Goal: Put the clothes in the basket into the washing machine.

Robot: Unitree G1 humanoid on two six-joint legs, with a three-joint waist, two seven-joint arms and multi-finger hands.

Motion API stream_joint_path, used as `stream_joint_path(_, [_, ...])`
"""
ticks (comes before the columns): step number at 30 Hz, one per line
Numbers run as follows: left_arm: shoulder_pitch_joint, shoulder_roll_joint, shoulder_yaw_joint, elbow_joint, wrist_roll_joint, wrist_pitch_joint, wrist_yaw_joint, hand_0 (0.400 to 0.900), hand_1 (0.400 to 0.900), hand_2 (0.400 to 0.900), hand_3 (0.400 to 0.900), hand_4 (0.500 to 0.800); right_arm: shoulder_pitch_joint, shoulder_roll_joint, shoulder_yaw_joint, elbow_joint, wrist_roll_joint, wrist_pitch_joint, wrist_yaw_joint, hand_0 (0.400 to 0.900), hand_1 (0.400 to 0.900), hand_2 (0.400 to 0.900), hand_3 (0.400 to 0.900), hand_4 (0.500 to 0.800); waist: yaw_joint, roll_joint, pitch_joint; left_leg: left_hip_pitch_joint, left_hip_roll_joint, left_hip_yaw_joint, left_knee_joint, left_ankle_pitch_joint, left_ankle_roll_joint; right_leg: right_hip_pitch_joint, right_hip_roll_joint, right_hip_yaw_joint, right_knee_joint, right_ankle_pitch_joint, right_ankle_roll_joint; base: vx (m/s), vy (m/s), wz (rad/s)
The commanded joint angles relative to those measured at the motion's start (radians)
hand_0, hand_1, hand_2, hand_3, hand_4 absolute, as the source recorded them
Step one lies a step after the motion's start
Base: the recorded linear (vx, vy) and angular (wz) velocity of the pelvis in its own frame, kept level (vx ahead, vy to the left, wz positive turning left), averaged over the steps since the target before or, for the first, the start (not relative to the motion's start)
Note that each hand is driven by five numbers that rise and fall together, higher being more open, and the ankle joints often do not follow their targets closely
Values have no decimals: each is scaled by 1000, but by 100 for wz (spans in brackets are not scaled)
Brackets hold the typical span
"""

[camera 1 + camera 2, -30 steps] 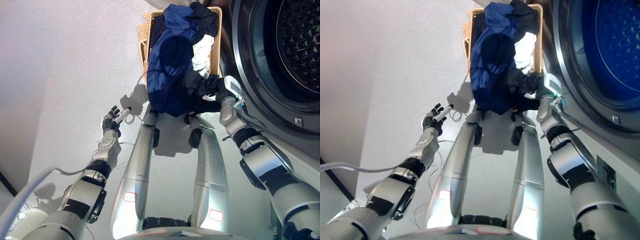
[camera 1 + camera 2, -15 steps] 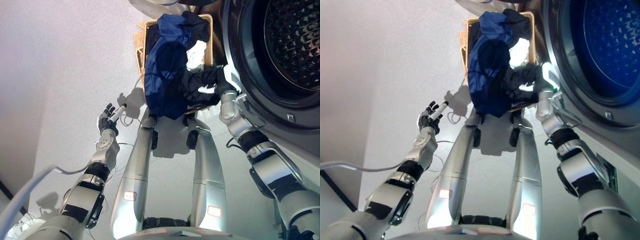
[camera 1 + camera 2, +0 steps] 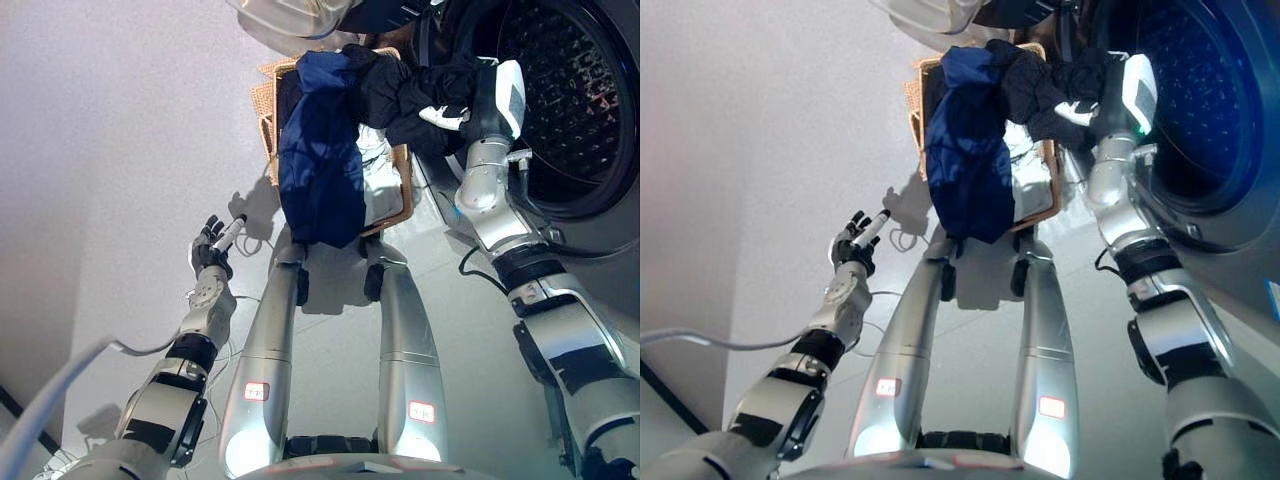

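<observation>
While right hand (image 3: 462,112) lifts the bunched black garment (image 3: 405,88), grip closed, cloth hangs limp beside washing machine drum (image 3: 570,95). Soft, light; grab bunched. Blue garment (image 3: 318,170) drapes wicker basket (image 3: 262,110). Left hand (image 3: 211,250) open, idle.

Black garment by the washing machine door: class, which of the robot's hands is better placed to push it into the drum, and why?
The right hand. Its fingers are curled in the black garment, raised beside the drum. The left hand hangs open over the floor, far from basket and machine.
</observation>
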State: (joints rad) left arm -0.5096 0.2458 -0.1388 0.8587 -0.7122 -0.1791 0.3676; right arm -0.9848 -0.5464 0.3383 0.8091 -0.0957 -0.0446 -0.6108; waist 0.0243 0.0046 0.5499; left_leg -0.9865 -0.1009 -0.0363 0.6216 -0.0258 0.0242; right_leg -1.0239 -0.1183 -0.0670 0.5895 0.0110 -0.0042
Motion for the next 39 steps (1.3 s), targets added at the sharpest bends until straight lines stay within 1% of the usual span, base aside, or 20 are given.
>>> stream_joint_path(1, [81,4,4,44,12,-58,56,900,900,900,900,800,-84,-46,-80,42,-14,-11,-227,400,400,400,400,500,5,39,-99,9,13,-17,-105,-16,-52,-5,15,10,95,-143,62,0,0,0])
stream_joint_path(4, [77,1,-16,37,24,-72,59,900,900,900,900,800,-146,-74,-46,139,-71,30,-302,400,400,400,400,500,16,49,-107,1,11,-16,-106,-13,-53,-13,14,7,97,-142,63,-2,4,4])
stream_joint_path(6, [74,0,-32,38,25,-81,56,900,900,900,900,800,-190,-96,-16,200,-83,46,-326,400,400,400,400,500,28,54,-117,-6,9,-17,-106,-10,-52,-21,11,6,101,-142,65,3,5,4])
stream_joint_path(7, [73,-1,-32,38,25,-82,56,900,900,900,900,800,-193,-97,-14,203,-82,45,-327,400,400,400,400,500,28,55,-117,-8,9,-16,-106,-10,-52,-23,11,6,101,-142,65,-1,8,3])
stream_joint_path(12, [65,3,-81,32,16,-93,36,900,900,900,900,800,-289,-176,58,416,-16,62,-310,400,400,400,400,500,56,65,-140,-30,1,-17,-100,-3,-51,-47,-2,3,117,-141,68,1,10,6])
stream_joint_path(15, [70,4,-109,16,7,-93,33,900,900,900,900,800,-325,-238,75,510,33,90,-324,400,400,400,400,500,72,74,-151,-42,-3,-16,-99,0,-50,-60,-10,1,126,-142,68,8,11,6])
stream_joint_path(16, [73,3,-112,13,6,-91,31,900,900,900,900,800,-327,-248,91,516,26,94,-320,400,400,400,400,500,76,76,-153,-46,-4,-17,-97,0,-50,-64,-11,2,128,-142,68,7,13,6])
stream_joint_path(17, [77,2,-117,15,5,-88,27,900,900,900,900,800,-331,-276,115,540,16,108,-301,400,400,400,400,500,77,78,-156,-51,-5,-16,-94,1,-50,-70,-13,1,135,-144,67,9,14,5])
stream_joint_path(21, [82,-8,-114,28,-4,-86,27,900,900,900,900,800,-340,-317,133,545,11,122,-325,400,400,400,400,500,79,79,-169,-65,-6,-15,-91,4,-51,-87,-17,0,142,-145,67,16,2,4])
stream_joint_path(23, [89,-15,-114,30,-2,-85,29,900,900,900,900,800,-332,-320,138,532,-2,130,-352,400,400,400,400,500,80,80,-175,-72,-7,-16,-90,4,-51,-94,-17,3,144,-146,66,0,0,0])
stream_joint_path(27, [92,-27,-119,38,9,-84,30,900,900,900,900,800,-317,-341,135,534,-18,148,-377,400,400,400,400,500,79,80,-188,-78,-8,-18,-92,6,-51,-101,-17,3,146,-146,66,0,0,0])
stream_joint_path(30, [92,-32,-120,41,9,-86,29,900,900,900,900,800,-307,-367,155,561,-52,194,-388,400,400,400,400,500,77,79,-199,-84,-8,-20,-94,7,-53,-107,-16,5,144,-146,66,0,0,0])
stream_joint_path(31, [92,-32,-120,44,11,-86,28,900,900,900,900,800,-300,-370,156,563,-61,198,-390,400,400,400,400,500,76,79,-201,-85,-7,-20,-95,8,-53,-109,-16,6,146,-146,66,0,0,0])
stream_joint_path(32, [93,-34,-120,45,14,-88,29,900,900,900,900,800,-283,-378,155,568,-72,213,-404,400,400,400,400,500,74,80,-205,-87,-8,-21,-95,8,-54,-111,-17,5,148,-147,66,0,0,0])
stream_joint_path(39, [90,-43,-122,55,12,-88,31,900,900,900,900,800,-241,-367,98,586,-39,220,-423,400,400,400,400,500,68,79,-221,-100,-10,-26,-93,8,-55,-127,-17,6,154,-147,64,1,1,0])
